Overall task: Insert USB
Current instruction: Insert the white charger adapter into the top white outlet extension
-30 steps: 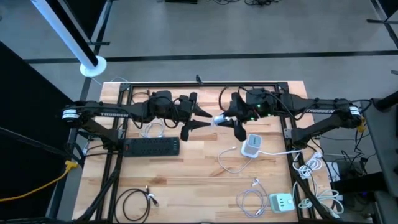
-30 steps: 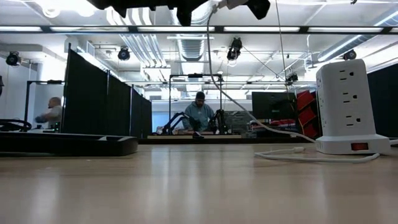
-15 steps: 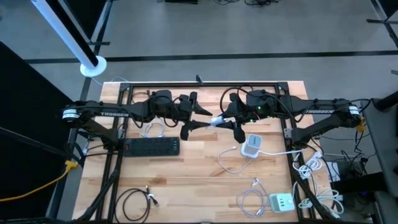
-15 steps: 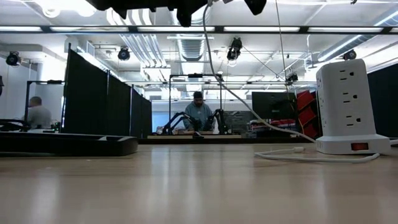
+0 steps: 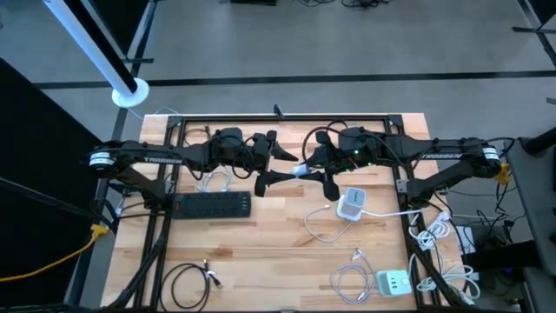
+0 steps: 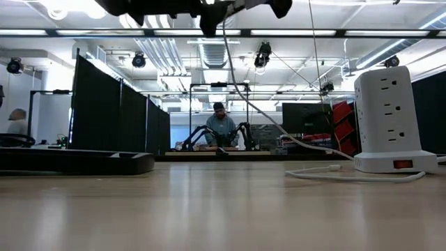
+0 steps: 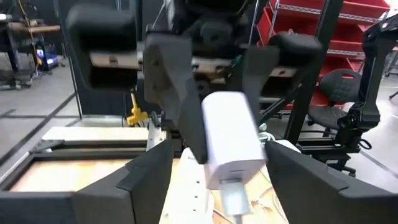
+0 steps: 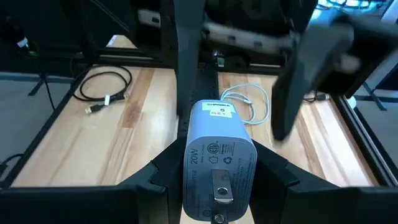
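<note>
One charger [image 8: 216, 157] between two end effectors' fingers.

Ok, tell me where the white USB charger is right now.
The white USB charger is held in the right gripper, above mid-table in the high view, facing the open left gripper.

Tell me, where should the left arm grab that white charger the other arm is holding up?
Probably the free half of the white charger, across its flat sides. The right gripper already clamps one end, so the open left gripper should come straight on from its own side.
</note>
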Controlling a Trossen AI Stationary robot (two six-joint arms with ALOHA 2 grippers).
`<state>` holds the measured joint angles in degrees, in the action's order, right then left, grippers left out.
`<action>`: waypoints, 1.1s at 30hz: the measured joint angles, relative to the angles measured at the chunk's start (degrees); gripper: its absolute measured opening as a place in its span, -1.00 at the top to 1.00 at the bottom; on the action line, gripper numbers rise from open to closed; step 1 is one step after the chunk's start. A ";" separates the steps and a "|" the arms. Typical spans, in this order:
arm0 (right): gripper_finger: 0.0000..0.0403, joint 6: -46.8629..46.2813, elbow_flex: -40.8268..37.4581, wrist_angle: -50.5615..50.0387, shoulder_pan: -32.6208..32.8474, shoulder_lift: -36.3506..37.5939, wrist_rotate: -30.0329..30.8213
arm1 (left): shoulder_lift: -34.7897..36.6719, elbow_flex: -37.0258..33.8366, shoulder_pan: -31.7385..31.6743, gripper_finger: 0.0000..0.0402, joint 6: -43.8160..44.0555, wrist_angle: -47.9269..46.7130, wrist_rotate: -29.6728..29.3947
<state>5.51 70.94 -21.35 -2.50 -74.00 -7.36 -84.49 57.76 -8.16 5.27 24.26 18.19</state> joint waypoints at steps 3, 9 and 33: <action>0.42 0.75 0.00 0.36 0.00 -0.50 0.75 | -0.65 0.00 0.02 -0.11 0.65 0.61 0.13; 0.42 0.74 0.00 0.87 -0.04 -0.55 3.42 | -0.40 0.00 0.02 0.06 0.27 1.60 -2.16; -0.02 -7.52 0.04 -3.57 0.02 -0.18 4.25 | -0.14 0.00 -0.42 0.43 -2.15 0.06 -3.24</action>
<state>-2.01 70.98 -24.92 -2.48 -74.19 -3.12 -84.63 57.76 -8.58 3.11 24.32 14.95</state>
